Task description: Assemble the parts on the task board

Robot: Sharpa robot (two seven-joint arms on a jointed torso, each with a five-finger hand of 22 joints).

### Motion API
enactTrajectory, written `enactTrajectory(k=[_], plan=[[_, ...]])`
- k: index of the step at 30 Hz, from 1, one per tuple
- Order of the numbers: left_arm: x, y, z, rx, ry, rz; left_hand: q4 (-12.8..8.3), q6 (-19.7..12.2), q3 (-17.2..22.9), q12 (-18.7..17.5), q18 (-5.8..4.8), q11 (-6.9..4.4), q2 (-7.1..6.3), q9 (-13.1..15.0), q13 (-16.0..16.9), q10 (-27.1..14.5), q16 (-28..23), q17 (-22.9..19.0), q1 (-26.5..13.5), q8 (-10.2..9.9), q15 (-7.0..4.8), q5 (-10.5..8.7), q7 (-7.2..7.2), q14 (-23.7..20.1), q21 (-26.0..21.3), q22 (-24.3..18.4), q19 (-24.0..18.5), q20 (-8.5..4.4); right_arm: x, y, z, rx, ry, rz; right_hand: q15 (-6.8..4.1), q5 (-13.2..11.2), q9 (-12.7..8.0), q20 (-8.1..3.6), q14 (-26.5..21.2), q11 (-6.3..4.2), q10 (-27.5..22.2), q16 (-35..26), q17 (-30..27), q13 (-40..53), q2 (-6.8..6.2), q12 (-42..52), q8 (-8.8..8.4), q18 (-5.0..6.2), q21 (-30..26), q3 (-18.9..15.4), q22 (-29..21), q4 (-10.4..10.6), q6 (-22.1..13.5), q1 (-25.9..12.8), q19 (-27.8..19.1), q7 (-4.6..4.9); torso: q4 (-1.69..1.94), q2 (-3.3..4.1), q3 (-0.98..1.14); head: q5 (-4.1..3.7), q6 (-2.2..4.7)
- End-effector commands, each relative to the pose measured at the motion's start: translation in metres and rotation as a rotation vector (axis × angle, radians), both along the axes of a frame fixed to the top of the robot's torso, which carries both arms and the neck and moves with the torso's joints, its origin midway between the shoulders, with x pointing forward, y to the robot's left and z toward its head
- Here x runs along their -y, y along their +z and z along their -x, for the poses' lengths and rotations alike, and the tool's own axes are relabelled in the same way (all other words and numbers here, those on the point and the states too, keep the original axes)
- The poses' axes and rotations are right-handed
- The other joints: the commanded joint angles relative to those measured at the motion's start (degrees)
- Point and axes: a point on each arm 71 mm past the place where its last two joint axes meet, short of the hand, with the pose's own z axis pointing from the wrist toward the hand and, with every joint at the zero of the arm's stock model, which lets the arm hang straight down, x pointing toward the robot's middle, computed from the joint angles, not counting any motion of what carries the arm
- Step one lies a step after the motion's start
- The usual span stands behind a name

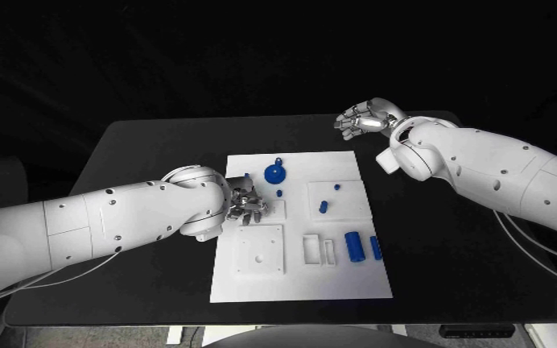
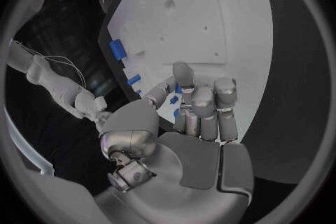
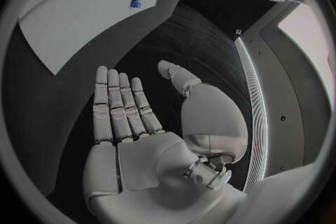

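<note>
Task board [image 1: 348,275] under left robot hand [image 1: 243,202]; fingers curled.

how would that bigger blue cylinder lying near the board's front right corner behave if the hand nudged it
The blue cylinder lies on its side on the smooth white task board, so it would probably roll if pushed across its length. It looks rigid and likely light. A slimmer blue cylinder beside it could get bumped.
</note>
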Motion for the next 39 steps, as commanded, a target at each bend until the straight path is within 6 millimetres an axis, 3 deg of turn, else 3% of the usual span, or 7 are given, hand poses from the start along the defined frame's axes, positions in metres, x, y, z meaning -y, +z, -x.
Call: enactTrajectory(k=[1, 12, 27, 34, 39], plan=[[0.005, 0.0, 0.003, -0.019, -0.026, 0.02, -0.3, 0.3, 0.7, -0.1, 1.29, -0.08, 2.49, -0.1, 0.0, 0.4, 0.2, 0.1, 2.2, 0.3, -0.62, 0.83, -0.06, 0.4, 0.2, 0.1, 0.1, -5.14, -0.001, -0.001, 0.001, -0.001, 0.016, 0.004, 0.19, 0.4, -0.1, -0.01, -0.4, 0.11, 0.0, 0.3, -0.1, -0.1, 0.18, 0.2, 0.05, 0.45, -0.4, -0.4, -0.1, 0.0, -0.2, -0.4, -0.3, 1.66, -0.03, 0.01, -0.03, 0.03, 0.03], [0.005, 0.009, -0.002, -0.022, -0.021, 0.053, -0.3, 0.5, 0.9, -0.2, 1.31, -0.09, 2.53, -0.5, -0.1, 0.4, 0.3, 0.1, 2.2, 0.2, -0.64, 0.74, -0.06, 0.4, 0.3, 0.2, 0.1, -5.19, -0.001, -0.001, 0.001, -0.002, 0.016, 0.003, 0.19, 0.5, -0.1, -0.01, -0.4, 0.11, 0.0, 0.3, -0.1, -0.1, 0.18, 0.2, 0.05, 0.45, -0.4, -0.4, -0.1, 0.0, -0.2, -0.4, -0.3, 1.66, -0.01, 0.02, -0.03, 0.0, 0.15], [-0.001, 0.016, -0.004, -0.15, -0.032, 0.097, -0.4, 0.6, 1.1, -0.2, 1.23, 0.01, 2.38, -1.1, -0.3, 0.4, 0.2, 0.2, 2.4, -0.1, -0.53, -0.31, 0.03, 0.2, 0.3, 0.2, -0.2, -5.16, -0.003, -0.002, 0.002, -0.004, 0.023, 0.001, 0.2, 0.5, -0.1, 0.0, -0.4, 0.12, -0.1, 0.3, -0.1, -0.1, 0.19, 0.2, 0.06, 0.45, -0.4, -0.5, -0.1, 0.0, -0.3, -0.4, -0.4, 1.67, -0.07, 0.03, 0.04, 0.02, 0.02], [-0.007, 0.021, -0.018, -0.263, -0.047, 0.096, -0.4, 0.8, 1.3, -0.2, 1.15, 0.0, 2.46, -1.3, -0.3, 0.4, 0.3, 0.3, 2.6, -0.1, -0.53, 0.27, 0.01, 0.1, 0.3, 0.3, -0.5, -5.1, -0.003, -0.002, 0.002, -0.004, 0.021, 0.002, 0.2, 0.5, -0.1, 0.0, -0.4, 0.12, -0.1, 0.3, -0.2, -0.2, 0.2, 0.2, 0.06, 0.45, -0.4, -0.5, -0.1, 0.0, -0.3, -0.4, -0.4, 1.67, -0.11, 0.04, 0.02, 0.11, 0.12], [-0.01, 0.028, -0.033, -0.326, -0.057, 0.077, -0.4, 1.5, 1.4, -0.3, 0.98, -0.11, 2.46, -0.9, -0.8, 0.3, 0.7, 0.7, 2.4, 0.4, -0.6, 2.24, -0.13, -0.1, 0.5, 0.5, -0.9, -5.0, -0.004, -0.002, 0.001, -0.004, 0.023, 0.002, 0.2, 0.6, -0.1, 0.0, -0.4, 0.12, -0.1, 0.3, -0.2, -0.2, 0.2, 0.2, 0.07, 0.45, -0.4, -0.5, -0.1, 0.0, -0.3, -0.4, -0.4, 1.67, -0.14, 0.05, 0.04, 0.22, 0.15]])
